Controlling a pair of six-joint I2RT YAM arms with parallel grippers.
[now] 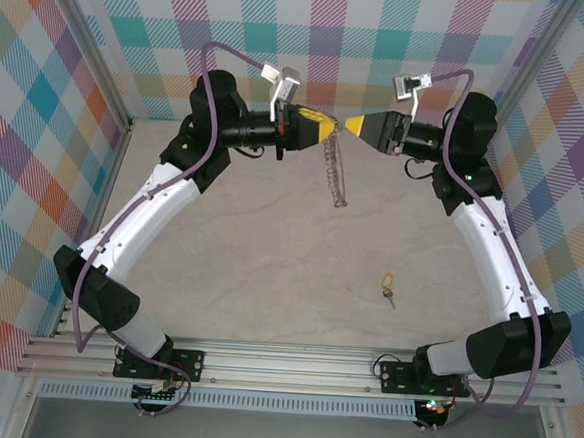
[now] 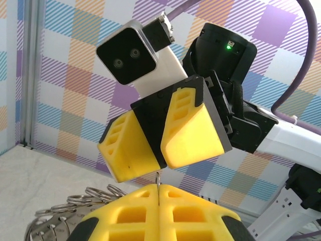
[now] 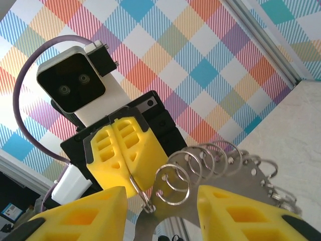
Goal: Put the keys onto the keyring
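Grey keyring [image 1: 333, 172] hangs from L claw [image 1: 329, 128] (pinched shut).

the keyring [image 3: 170, 221] is shiny grey metal; left claw [image 1: 328, 127] and right claw [image 1: 351, 124] are matt yellow plastic; the table [image 1: 269, 268] is matt, stone-mottled.

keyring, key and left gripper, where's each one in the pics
keyring [image 1: 333, 172], top view, middle of the hanging run of loops
key [image 1: 387, 282], top view, its gold head
left gripper [image 1: 327, 128], top view, tip of the shut yellow fingers
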